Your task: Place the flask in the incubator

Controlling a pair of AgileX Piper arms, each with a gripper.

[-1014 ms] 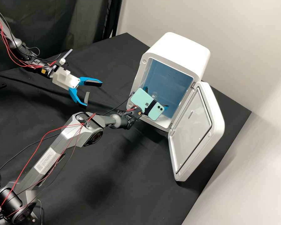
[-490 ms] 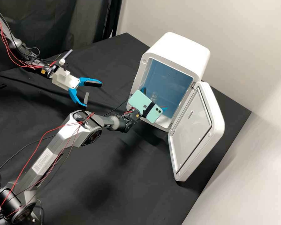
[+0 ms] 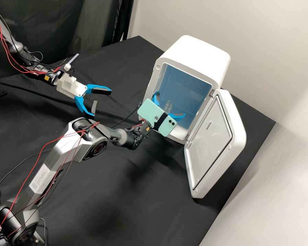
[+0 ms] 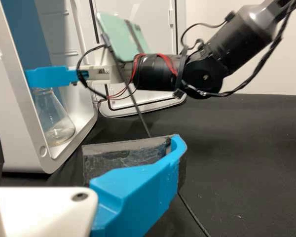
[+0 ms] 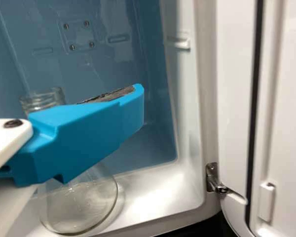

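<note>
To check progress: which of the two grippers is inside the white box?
The right gripper: it is open inside the white box, close to the flask. The left gripper is open above the bench, apart from the box.

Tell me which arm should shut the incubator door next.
Probably right. The right pincer is in the incubator's mouth, beside the open door; the left pincer hangs farther back over the bench.
</note>
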